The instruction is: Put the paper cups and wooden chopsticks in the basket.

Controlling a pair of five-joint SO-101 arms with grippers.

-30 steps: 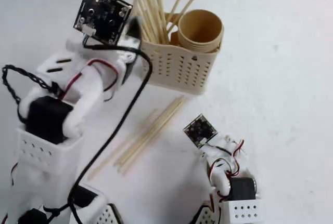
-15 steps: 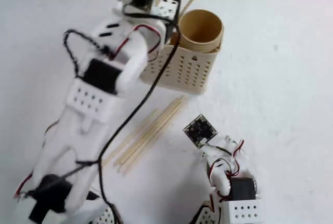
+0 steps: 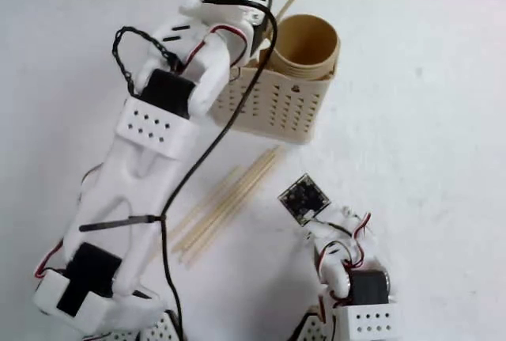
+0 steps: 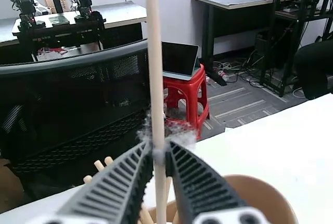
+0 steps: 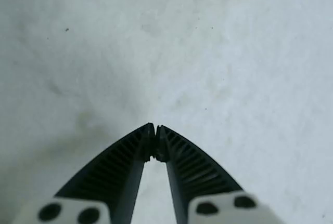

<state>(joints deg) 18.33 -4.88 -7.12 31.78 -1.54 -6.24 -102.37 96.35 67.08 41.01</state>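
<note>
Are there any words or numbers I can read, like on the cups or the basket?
None can be read.
The paper cups, the basket and the chopstick in the left gripper are plain.
Any print on the small circuit board is too small to read.

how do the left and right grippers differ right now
The left gripper is shut on an upright wooden chopstick; the right gripper is shut on nothing. The left gripper is stretched out over the basket; the right gripper sits low over bare table, with its arm folded back. Both have dark ribbed jaws, closed.
</note>
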